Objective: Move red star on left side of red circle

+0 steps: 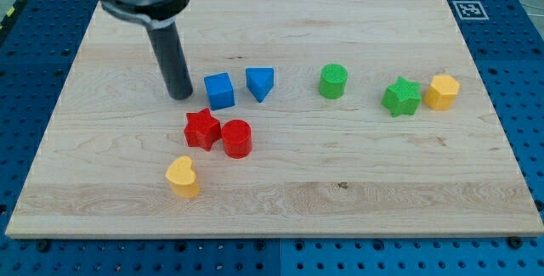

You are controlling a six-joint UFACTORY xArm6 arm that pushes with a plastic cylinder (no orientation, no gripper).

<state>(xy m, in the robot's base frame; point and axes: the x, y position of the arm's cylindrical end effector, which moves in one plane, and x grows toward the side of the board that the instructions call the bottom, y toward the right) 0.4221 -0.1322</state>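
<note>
Resting on the desk (357, 208), my tip (180, 96) sits in the upper-left part of the board, touching no block. No claw on this rig, only the straight dark rod, so nothing is clenched or grasped.

Relative to the tip:
- blue cube (219, 91): just beside it toward the view's right, small gap visible.
- blue triangular block (260, 83): next one further right, near the cube.
- red star (202, 129): just below and slightly right of the tip.
- red circle (237, 138): on the star's right, touching it or nearly so; cannot tell which.
- yellow heart (183, 177): further below, well apart from the tip.
- green cylinder (333, 81): far right, about level with the tip.
- green star (401, 98) and yellow hexagon (442, 92): furthest right, just beside each other.
</note>
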